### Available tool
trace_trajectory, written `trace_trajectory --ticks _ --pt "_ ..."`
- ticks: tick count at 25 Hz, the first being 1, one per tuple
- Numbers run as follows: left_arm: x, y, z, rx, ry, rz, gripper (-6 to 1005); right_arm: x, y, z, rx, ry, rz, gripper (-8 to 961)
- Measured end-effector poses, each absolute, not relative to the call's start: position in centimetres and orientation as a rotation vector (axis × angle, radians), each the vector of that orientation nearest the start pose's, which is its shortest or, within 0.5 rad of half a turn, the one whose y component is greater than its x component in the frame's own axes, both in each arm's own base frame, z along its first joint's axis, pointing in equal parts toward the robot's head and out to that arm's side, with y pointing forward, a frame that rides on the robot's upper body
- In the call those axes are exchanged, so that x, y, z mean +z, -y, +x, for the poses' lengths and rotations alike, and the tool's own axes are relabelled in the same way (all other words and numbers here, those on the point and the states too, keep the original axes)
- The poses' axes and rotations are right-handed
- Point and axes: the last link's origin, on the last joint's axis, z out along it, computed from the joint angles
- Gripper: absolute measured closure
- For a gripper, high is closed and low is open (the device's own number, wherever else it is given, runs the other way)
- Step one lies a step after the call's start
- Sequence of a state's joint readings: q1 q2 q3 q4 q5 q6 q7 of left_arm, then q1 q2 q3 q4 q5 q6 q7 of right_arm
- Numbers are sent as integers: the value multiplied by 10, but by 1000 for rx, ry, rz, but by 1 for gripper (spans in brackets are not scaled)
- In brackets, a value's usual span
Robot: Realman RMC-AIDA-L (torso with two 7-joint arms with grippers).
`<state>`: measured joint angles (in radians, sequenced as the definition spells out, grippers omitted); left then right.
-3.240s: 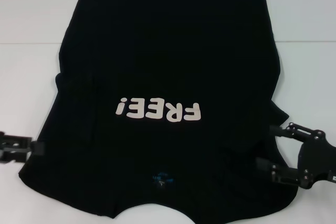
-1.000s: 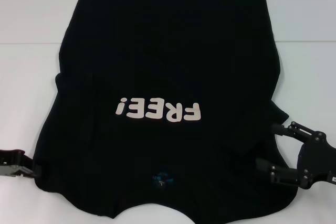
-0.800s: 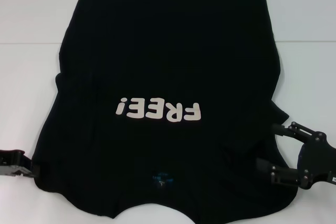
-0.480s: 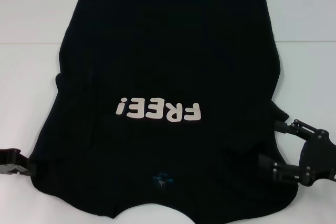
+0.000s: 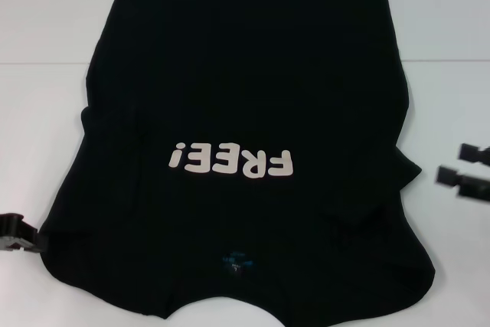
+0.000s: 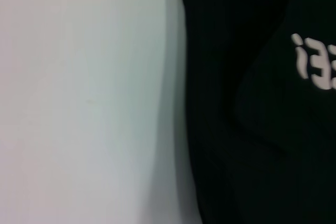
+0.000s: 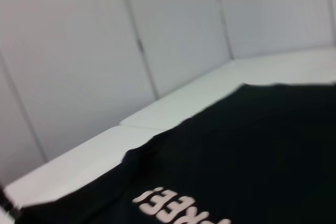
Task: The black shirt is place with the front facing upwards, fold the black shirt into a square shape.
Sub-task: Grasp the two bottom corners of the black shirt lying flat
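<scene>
The black shirt (image 5: 245,89) lies spread front up on the white table (image 5: 46,36). Its cream "FREE!" lettering (image 5: 232,162) reads upside down to me, and the small blue neck label (image 5: 233,262) is near the front edge. My left gripper (image 5: 19,233) sits at the shirt's lower left edge, only partly in view. Off the shirt at the right edge of the head view, my right gripper (image 5: 462,166) is open, with nothing between its fingers. The left wrist view shows the shirt (image 6: 252,129) beside bare table. In the right wrist view the shirt (image 7: 252,145) shows from a low angle.
White table surface (image 5: 452,74) surrounds the shirt on both sides, with a seam line (image 5: 38,61) across it. Pale wall panels (image 7: 79,51) stand behind the table in the right wrist view.
My right gripper has pulled back to the right, off the shirt's right sleeve area, and now shows only its fingers. The left gripper stayed at the shirt's lower left edge, and the cloth there shifted slightly.
</scene>
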<state>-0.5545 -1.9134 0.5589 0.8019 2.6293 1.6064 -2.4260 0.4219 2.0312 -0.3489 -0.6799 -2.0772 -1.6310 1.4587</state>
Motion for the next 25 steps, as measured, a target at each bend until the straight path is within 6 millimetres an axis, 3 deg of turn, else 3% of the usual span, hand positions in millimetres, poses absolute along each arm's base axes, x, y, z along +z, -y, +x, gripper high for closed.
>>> trace_trajectory --ticks 4,8,14,19,25 --pt "94 -322 -344 -30 1875 -2131 920 99 -314 325 734 -1201 -2332 10" --pt "95 -321 -344 -36 1868 -2142 944 112 -325 325 512 -1523 -2316 11" --pt "95 -319 -343 -34 1867 -2165 944 110 -338 314 136 -1819 -2285 11" --pt "95 -319 -343 -35 1865 -2166 945 104 -340 298 65 -1881 -2341 11" --pt "95 -320 -343 -36 1860 -2163 945 83 -340 293 -17 -1913 -2395 12"
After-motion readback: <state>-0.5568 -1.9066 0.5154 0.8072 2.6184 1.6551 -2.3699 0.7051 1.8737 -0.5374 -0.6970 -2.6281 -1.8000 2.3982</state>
